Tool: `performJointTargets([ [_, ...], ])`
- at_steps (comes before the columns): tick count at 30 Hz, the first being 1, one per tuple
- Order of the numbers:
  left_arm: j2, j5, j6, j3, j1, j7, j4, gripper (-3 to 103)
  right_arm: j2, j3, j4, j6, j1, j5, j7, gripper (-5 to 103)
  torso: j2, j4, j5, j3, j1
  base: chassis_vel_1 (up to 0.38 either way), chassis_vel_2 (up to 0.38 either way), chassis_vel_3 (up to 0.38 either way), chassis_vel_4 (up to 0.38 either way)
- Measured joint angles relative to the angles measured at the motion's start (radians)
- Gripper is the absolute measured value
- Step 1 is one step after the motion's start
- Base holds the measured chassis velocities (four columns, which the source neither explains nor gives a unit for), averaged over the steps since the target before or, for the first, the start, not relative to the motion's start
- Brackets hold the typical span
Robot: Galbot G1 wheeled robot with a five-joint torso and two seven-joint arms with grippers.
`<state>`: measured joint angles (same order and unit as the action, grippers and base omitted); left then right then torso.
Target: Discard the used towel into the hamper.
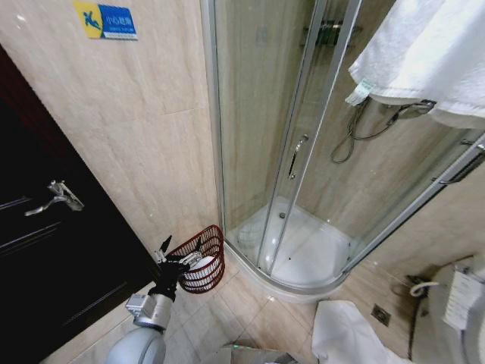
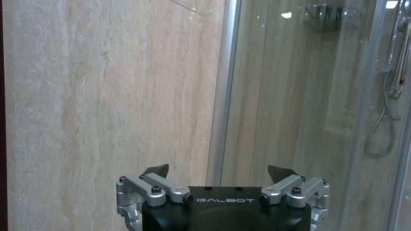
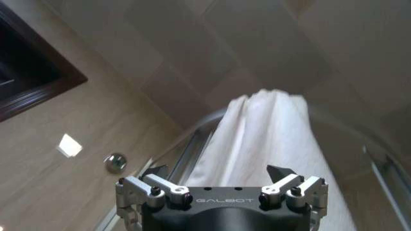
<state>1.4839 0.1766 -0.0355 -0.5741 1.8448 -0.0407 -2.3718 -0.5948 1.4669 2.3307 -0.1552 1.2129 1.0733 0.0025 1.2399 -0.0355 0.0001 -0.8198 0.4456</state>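
Note:
A white towel point(image 1: 428, 49) hangs over the top rail of the shower enclosure at the upper right. In the right wrist view the towel point(image 3: 270, 130) hangs just beyond my right gripper point(image 3: 218, 171), which is open and points up at it with nothing between its fingers. The hamper point(image 1: 203, 259), a small reddish-brown slatted basket, stands on the floor against the wall beside the shower. My left gripper point(image 1: 173, 262) is held well above the hamper. In the left wrist view the left gripper point(image 2: 218, 171) is open and empty, facing the tiled wall.
The curved glass shower enclosure point(image 1: 292, 159) with its white tray takes up the middle. A dark door point(image 1: 45, 227) is on the left. A white cloth point(image 1: 348, 334) lies on the floor at the lower right, beside a floor drain point(image 1: 381, 314) and a toilet point(image 1: 462, 303).

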Motion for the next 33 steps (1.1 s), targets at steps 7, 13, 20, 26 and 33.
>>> performJointTargets([
  [7,0.0,0.0,0.0,0.0,0.0,0.0,0.0,100,0.119,-0.218,-0.207,0.019,-0.317,-0.018,-0.014,100,0.0,-0.0005,0.0003,0.0,0.0,0.0,0.0,0.0,0.0],
  [13,0.0,0.0,0.0,0.0,0.0,0.0,0.0,100,0.156,-0.317,-0.315,0.048,-0.51,-0.012,-0.051,100,0.0,0.0001,-0.0001,0.0,0.0,0.0,0.0,0.0,0.0],
  [20,0.0,0.0,0.0,0.0,0.0,0.0,0.0,100,0.167,-0.397,-0.389,0.108,-0.66,-0.016,-0.07,100,0.0,-0.0001,-0.0003,0.0,0.0,0.0,0.0,0.0,0.0],
  [26,0.0,0.0,0.0,0.0,0.0,0.0,0.0,100,0.15,-0.405,-0.503,0.134,-0.686,-0.104,-0.113,100,0.0,0.0002,0.0006,0.0,0.0,0.0,0.0,0.0,0.0],
  [33,0.0,0.0,0.0,0.0,0.0,0.0,0.0,100,0.054,-0.611,-0.611,0.159,-0.968,-0.212,-0.135,100,0.0,-0.0001,-0.0009,0.0,0.0,0.0,0.0,0.0,0.0],
])
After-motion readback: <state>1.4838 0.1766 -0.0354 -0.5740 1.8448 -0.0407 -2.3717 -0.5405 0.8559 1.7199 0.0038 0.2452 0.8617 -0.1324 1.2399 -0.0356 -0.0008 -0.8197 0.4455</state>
